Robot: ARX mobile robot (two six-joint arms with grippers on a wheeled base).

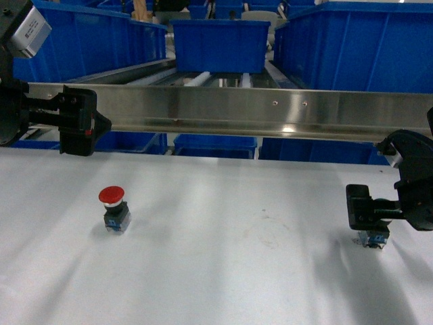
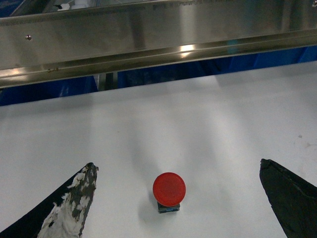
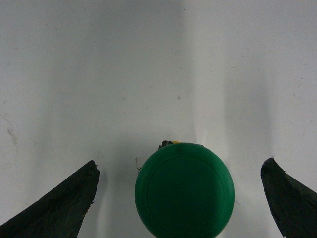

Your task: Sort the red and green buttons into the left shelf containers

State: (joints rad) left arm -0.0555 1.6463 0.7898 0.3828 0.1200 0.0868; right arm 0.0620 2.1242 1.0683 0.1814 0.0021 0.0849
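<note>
Straddling green button (image 3: 184, 191), right jaws open; left jaws open above red button (image 2: 169, 189).

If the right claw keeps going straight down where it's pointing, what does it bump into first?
Most likely the green button, sitting right between the open right claw fingers. How far below it sits is hard to judge.

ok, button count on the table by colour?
Red button: 1, standing alone, no pincer on it
Green button: 1, between the open right pincer fingers
Total: 2
</note>
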